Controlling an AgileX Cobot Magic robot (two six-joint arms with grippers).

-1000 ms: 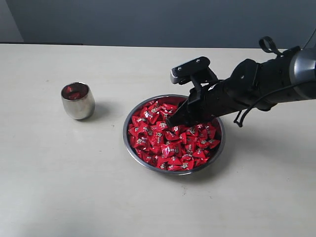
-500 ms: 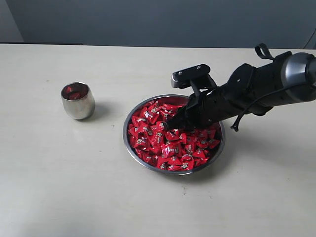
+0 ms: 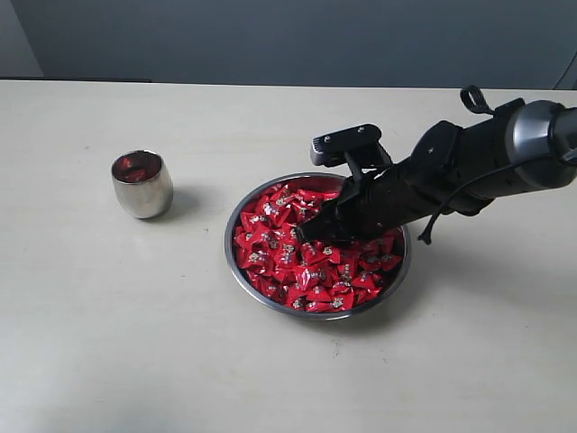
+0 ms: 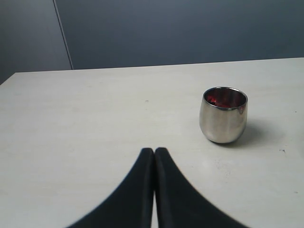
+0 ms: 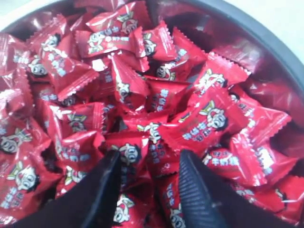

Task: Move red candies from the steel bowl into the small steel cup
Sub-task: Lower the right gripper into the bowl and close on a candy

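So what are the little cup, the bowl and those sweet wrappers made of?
Cup: polished steel, apparently; mirror-bright, reflecting the table. Bowl: likely the same shiny metal, with a thin gleaming rim. Wrappers: glossy red film, plastic or foil; crinkled, zigzag-cut ends.

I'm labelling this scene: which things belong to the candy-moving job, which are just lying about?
Job: red candies, steel bowl, small steel cup, right claw.
Lying about: only the table and the shut left claw, off the job.
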